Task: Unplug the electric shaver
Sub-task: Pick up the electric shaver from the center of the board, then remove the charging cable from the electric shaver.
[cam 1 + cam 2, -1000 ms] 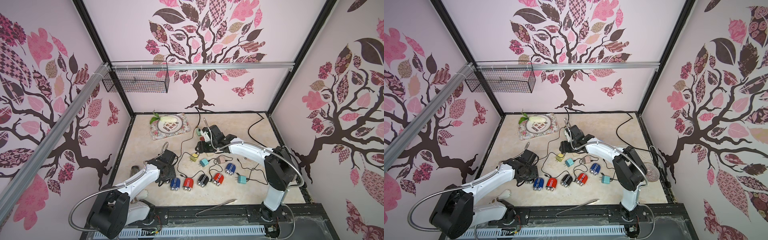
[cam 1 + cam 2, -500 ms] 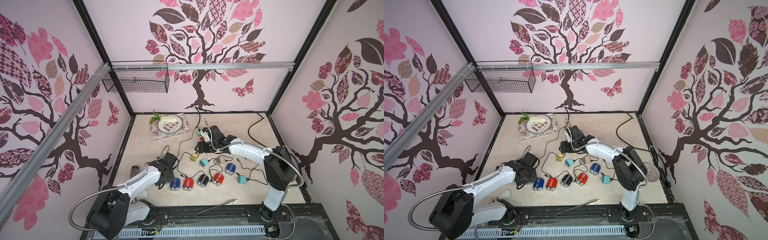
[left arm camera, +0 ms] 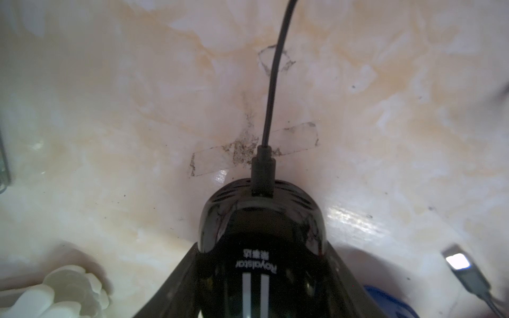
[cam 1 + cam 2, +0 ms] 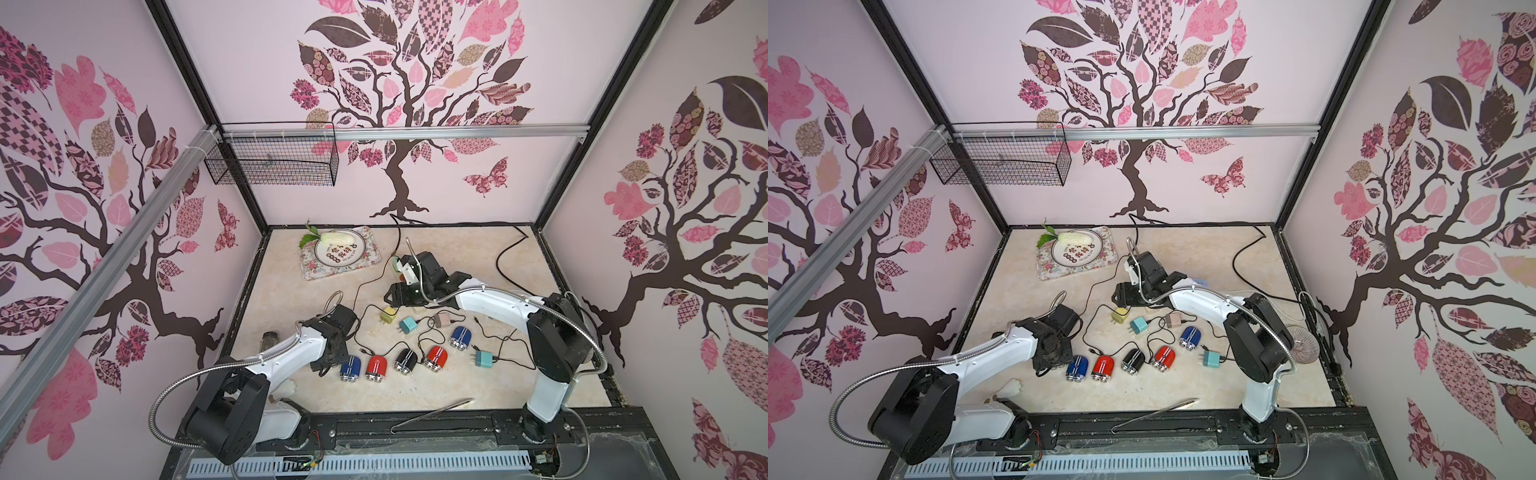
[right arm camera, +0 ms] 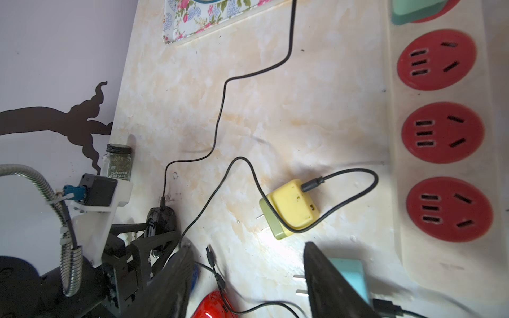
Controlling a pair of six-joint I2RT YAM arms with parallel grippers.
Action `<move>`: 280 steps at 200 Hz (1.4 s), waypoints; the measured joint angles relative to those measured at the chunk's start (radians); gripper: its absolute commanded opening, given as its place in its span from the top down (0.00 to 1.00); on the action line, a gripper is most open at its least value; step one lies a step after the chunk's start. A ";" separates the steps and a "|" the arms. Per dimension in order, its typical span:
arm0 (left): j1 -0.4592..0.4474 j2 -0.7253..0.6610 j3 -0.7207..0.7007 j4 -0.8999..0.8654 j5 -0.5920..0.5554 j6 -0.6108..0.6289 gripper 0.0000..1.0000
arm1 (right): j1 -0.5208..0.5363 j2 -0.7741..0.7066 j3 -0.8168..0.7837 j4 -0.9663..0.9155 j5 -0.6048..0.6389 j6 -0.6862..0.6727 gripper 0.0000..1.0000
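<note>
Left end effector (image 3: 261, 249) flanks the half-hidden black shaver (image 3: 261, 217); grip cannot be told.

On the worktop (image 4: 457, 395), a plate (image 4: 338, 257) sits on the tray (image 4: 309, 272). Right of the tray lies the power strip (image 5: 394, 165). In front of the tray lie the chargers (image 4: 407, 324), and farther forward the row of shavers (image 4: 405, 360). Front-left of the tray stands a jar (image 4: 268, 340).

6 shavers (image 4: 434, 358), 4 loose adapters (image 4: 388, 316), 1 power strip (image 5: 440, 170).
</note>
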 measured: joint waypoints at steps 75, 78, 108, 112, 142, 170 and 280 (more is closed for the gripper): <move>0.001 -0.018 0.103 -0.055 -0.022 0.063 0.73 | 0.006 0.003 0.006 0.051 -0.083 0.050 0.34; 0.001 -0.019 0.111 -0.056 -0.021 0.069 0.73 | 0.006 0.004 0.006 0.058 -0.090 0.054 0.34; 0.031 -0.027 0.188 -0.059 0.021 0.113 0.73 | 0.006 0.036 0.032 0.121 -0.183 0.109 0.34; 0.038 -0.027 0.195 -0.059 0.031 0.119 0.73 | 0.007 0.043 0.037 0.132 -0.195 0.119 0.34; 0.136 -0.043 0.218 -0.048 0.159 0.158 0.76 | 0.017 0.088 0.075 0.188 -0.267 0.169 0.34; 0.171 -0.077 0.226 -0.048 0.246 0.189 0.76 | 0.032 0.120 0.122 0.210 -0.299 0.200 0.34; 0.191 -0.082 0.266 -0.013 0.442 0.227 0.76 | 0.056 0.252 0.262 0.232 -0.370 0.259 0.34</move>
